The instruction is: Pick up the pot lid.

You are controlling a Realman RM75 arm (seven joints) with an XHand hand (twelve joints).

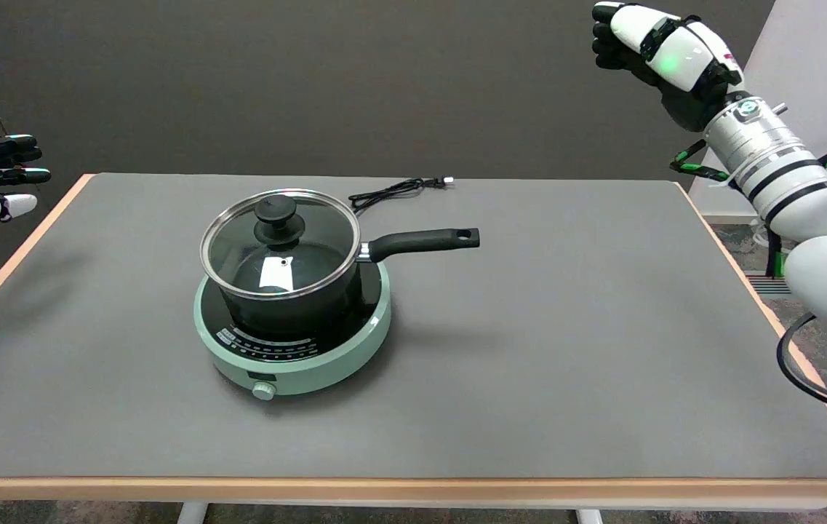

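Nearest the camera runs the pale wooden front edge of one wide table (413, 486), topped by a single dark grey mat (566, 349) that covers nearly all of it; the table's legs are cut off at the bottom of the frame. One white right arm (813, 218) comes in from the right side, its lower part cut off by the frame, with black cables looping beside it. One round mint-green induction cooker (297, 349) with a black glass top and a small front dial sits left of centre on the mat. One black saucepan (289, 298) stands on the cooker, its long black handle (424, 241) pointing right. One round glass pot lid with a metal rim (280, 244) lies closed on the saucepan, with one black knob (278, 216) at its middle; a white label shows through the glass, its print too small to read. One black-and-white right hand (657, 54) is raised in the air at the upper right, well apart from the lid and above the table's far right corner; its fingers point left, slightly curled and holding nothing, though the fingertips reach the top edge of the frame. One thin black power cord (395, 191) lies coiled on the mat behind the saucepan.
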